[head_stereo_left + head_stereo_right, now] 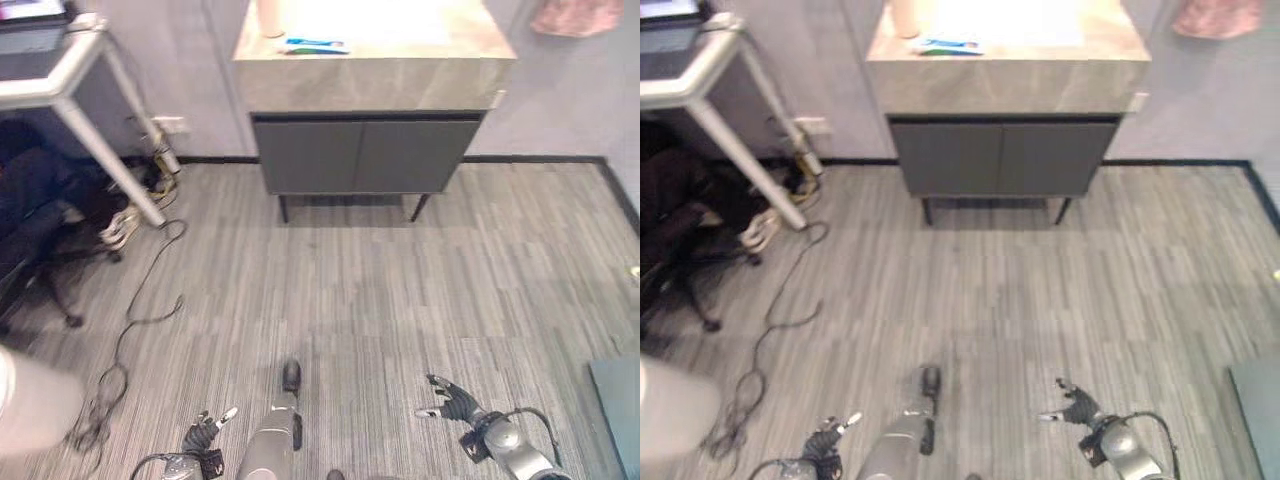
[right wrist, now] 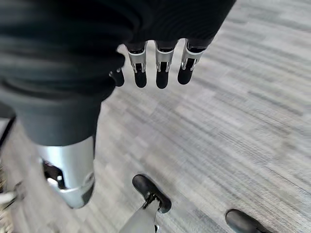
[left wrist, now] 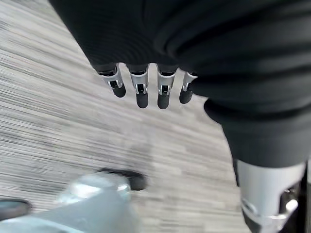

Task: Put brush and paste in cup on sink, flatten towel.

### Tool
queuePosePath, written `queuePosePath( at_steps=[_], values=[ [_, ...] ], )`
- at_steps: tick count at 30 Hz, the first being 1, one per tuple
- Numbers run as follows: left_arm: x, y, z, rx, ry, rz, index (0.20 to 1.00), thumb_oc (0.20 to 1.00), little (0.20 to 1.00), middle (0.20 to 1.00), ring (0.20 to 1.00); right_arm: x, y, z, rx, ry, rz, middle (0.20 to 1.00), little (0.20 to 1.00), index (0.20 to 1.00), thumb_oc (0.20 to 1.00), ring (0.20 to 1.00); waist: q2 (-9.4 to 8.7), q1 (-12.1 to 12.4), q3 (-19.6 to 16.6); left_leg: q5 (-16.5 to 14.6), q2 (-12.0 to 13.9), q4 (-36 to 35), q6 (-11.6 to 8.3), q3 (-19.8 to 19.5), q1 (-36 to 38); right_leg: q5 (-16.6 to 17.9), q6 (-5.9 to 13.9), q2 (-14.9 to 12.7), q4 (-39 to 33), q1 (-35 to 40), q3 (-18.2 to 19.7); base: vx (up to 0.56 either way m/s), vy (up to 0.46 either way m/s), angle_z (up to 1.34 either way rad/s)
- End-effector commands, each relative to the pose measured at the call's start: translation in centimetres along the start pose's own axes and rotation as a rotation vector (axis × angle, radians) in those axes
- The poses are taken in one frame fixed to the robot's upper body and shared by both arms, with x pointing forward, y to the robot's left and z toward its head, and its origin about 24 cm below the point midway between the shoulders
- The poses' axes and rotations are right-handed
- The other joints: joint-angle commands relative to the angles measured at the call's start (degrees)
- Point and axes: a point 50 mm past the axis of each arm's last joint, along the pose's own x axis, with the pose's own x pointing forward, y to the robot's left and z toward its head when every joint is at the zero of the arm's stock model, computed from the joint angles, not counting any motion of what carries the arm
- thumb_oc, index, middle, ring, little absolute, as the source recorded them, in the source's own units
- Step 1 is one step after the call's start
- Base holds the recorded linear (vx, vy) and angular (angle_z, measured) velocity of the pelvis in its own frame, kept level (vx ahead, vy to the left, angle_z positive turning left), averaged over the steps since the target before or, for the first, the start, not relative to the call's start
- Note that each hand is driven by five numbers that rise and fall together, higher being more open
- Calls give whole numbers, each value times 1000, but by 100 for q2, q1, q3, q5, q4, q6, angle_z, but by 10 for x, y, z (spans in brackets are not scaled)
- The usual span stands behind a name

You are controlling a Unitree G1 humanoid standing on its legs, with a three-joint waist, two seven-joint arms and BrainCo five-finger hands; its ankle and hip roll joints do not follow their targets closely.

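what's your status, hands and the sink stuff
Left robot hand and right robot hand open, low, empty. Toothpaste and cup on sink counter ahead. Pink towel hangs right.

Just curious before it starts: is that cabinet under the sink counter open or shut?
Shut: both grey doors of the cabinet sit flush under the counter.

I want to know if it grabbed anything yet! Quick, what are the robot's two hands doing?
Left hand: open, fingers relaxed, holding nothing, down low over the floor.
Right hand: open, fingers relaxed, holding nothing, also over the floor.
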Motion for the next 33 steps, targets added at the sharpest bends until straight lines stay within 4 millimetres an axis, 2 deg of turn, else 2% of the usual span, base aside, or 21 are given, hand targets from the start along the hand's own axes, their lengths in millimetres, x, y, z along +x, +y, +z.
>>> queuePosePath(
  at_steps=[1,2,3,4,5,6,8,11,14,18,19,20,21,23,24,26,27,28,29,30,33],
  values=[
    [0,-11,68,72,-292,-75,1000,1000,1000,1000,1000,-1,-16,25,-111,-116,-41,1000,1000,1000,1000,1000,-56,86,74,290,290,-226,-450,105,274,2122,793,-1418,1148,-1048,-67,437,229,-30],
    [-2,-15,73,95,-319,-106,1000,1000,1000,1000,1000,-4,-16,24,-95,-125,-39,1000,1000,1000,1000,1000,-14,-6,125,268,217,-416,-409,27,511,2128,850,-1013,1534,-1320,32,443,230,-36],
    [-2,-15,73,95,-319,-106,1000,1000,1000,1000,1000,-4,-16,24,-95,-125,-39,1000,1000,1000,1000,1000,-12,-4,122,269,219,-417,-410,28,509,2130,849,-1011,1534,-1323,34,441,239,-24],
    [-3,-14,77,132,-335,-120,1000,1000,1000,1000,1000,-6,-16,22,-93,-121,-37,1000,1000,1000,1000,1000,10,-89,197,120,131,-710,-322,80,959,1804,796,-963,1502,-1724,-481,417,231,33],
    [-3,-15,77,134,-334,-124,1000,1000,1000,1000,1000,-7,-16,24,-96,-131,-42,1000,1000,1000,1000,1000,44,-90,157,69,145,-762,-339,167,1074,1704,757,-1069,1205,-1807,-841,547,294,40],
    [-2,-14,75,130,-324,-121,1000,1000,1000,1000,1000,-7,-17,27,-95,-145,-41,1000,1000,1000,1000,1000,73,-126,165,-3,140,-836,-354,171,1241,1436,725,-1001,926,-1956,-1082,401,176,41],
    [-1,-14,72,129,-306,-109,1000,1000,1000,1000,1000,-7,-19,31,-97,-161,-46,1000,1000,1000,1000,1000,79,-243,208,-151,73,-912,-351,180,1586,1205,766,-723,549,-2301,-1103,429,119,6],
    [1,-16,67,149,-288,-108,1000,1000,1000,1000,1000,-10,-22,28,-152,-151,-61,1000,1000,1000,1000,1000,-1,-387,178,-417,-128,-1001,-371,71,2060,1540,836,-735,-854,-2424,-990,493,14,2],
    [3,-23,69,163,-286,-126,1000,1000,1000,1000,1000,-13,-27,20,-164,-118,-97,1000,1000,1000,1000,1000,45,-583,222,-616,-157,-1079,-417,-194,2473,2107,1010,-949,-1608,-2796,-596,480,-64,39],
    [4,-30,63,179,-256,-146,1000,1000,1000,1000,1000,-13,-30,17,-171,-97,-107,1000,1000,1000,1000,1000,130,-714,238,-855,-99,-1111,-484,-439,2875,2286,1095,-1143,-1693,-3013,-498,420,-124,59],
    [4,-33,50,211,-206,-154,1000,1000,1000,1000,1000,-12,-28,16,-185,-86,-98,1000,1000,1000,1000,1000,76,-751,103,-911,-38,-1028,-576,-463,3117,2420,1046,-1135,-1565,-2842,-543,497,-229,40],
    [4,-36,46,229,-195,-164,1000,1000,1000,1000,1000,-11,-29,17,-202,-84,-95,1000,1000,1000,1000,1000,92,-777,50,-911,62,-808,-635,-480,3203,2417,993,-1072,-1434,-2775,-513,814,-415,61],
    [3,-41,38,212,-171,-177,1000,1000,1000,1000,1000,-14,-34,20,-217,-99,-106,1000,1000,1000,1000,1000,151,-839,4,-636,179,56,-796,-556,3072,2277,821,-944,-1216,-2619,-531,608,-336,56],
    [3,-51,34,228,-150,-200,1000,1000,1000,1000,1000,-14,-41,22,-233,-104,-122,1000,1000,1000,1000,1000,152,-850,42,8,330,1690,-993,-244,2391,2087,607,-954,-1168,-2278,-709,437,-312,43],
    [4,-53,38,227,-162,-206,1000,1000,1000,1000,1000,-14,-44,25,-254,-112,-135,1000,1000,1000,1000,1000,55,-800,90,153,287,2152,-965,-107,2051,2005,502,-997,-1205,-2125,-735,198,-203,39],
    [4,-54,42,220,-172,-206,1000,1000,1000,1000,1000,-14,-46,27,-266,-117,-142,1000,1000,1000,1000,1000,23,-760,159,100,285,2608,-936,44,1744,1916,433,-1002,-1212,-2007,-780,182,-185,44],
    [5,-58,51,219,-197,-208,1000,1000,1000,1000,1000,-14,-49,27,-272,-107,-147,1000,1000,1000,1000,1000,-26,-697,227,49,486,2499,-900,623,1282,1755,380,-1087,-1239,-1753,-898,335,-239,43],
    [6,-60,53,230,-201,-212,1000,1000,1000,1000,1000,-14,-49,25,-281,-97,-144,1000,1000,1000,1000,1000,-16,-688,230,10,650,2320,-885,857,1100,1676,375,-1119,-1256,-1659,-954,391,-176,48],
    [6,-59,53,250,-197,-209,1000,1000,1000,1000,1000,-14,-48,21,-284,-80,-139,1000,1000,1000,1000,1000,19,-728,219,-10,972,1869,-887,1209,1023,1557,390,-1148,-1271,-1539,-1059,311,-24,52],
    [7,-57,55,265,-202,-201,1000,1000,1000,1000,1000,-14,-47,20,-288,-74,-135,1000,1000,1000,1000,1000,17,-745,187,35,1164,1507,-896,1371,1000,1478,411,-1192,-1262,-1523,-1100,218,8,31],
    [8,-55,55,285,-204,-190,1000,1000,1000,1000,1000,-14,-47,18,-293,-67,-132,1000,1000,1000,1000,1000,42,-759,190,152,1296,798,-937,1448,1020,1359,458,-1210,-1221,-1480,-1122,209,95,17]
  ],
)
